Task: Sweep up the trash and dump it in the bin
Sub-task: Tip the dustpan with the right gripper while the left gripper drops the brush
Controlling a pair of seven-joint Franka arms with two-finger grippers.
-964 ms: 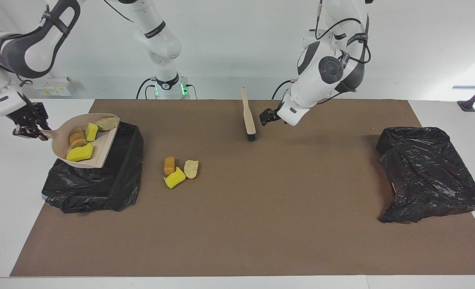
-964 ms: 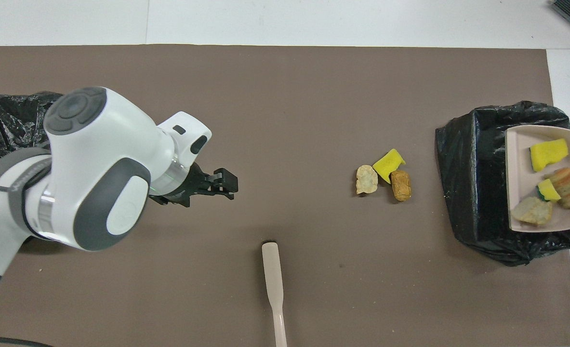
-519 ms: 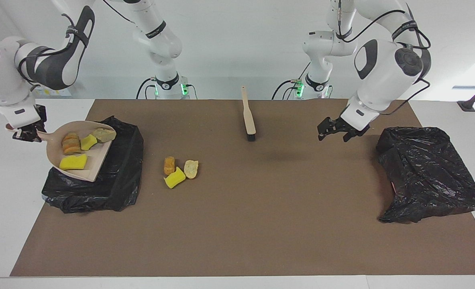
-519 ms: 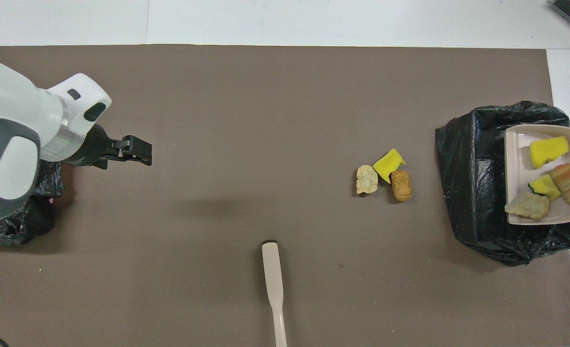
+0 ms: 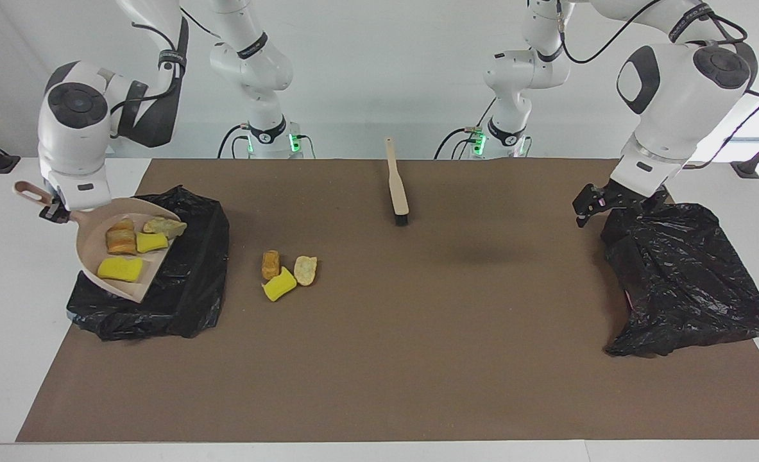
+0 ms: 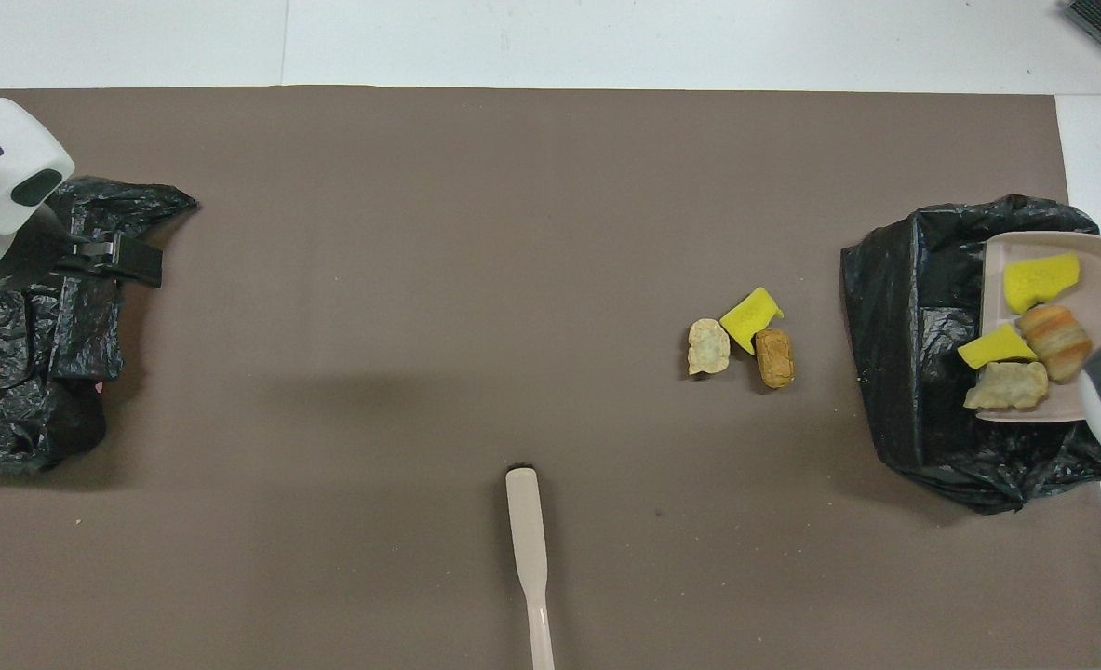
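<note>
1. Right now my right hand is clamped on the dustpan handle, tilting it over the bin at the worktop's right-arm end.
2. Four scraps sit in the pan, not dumped yet.
3. Three scraps lie on the worktop beside that bin, unswept.
4. My left hand, fingers wide and empty, hangs over the other black bag.
5. Brush lies untouched at the robots' edge. Roughly halfway, I'd say.

beige dustpan, yellow food scraps, black bin bag, brown mat
</note>
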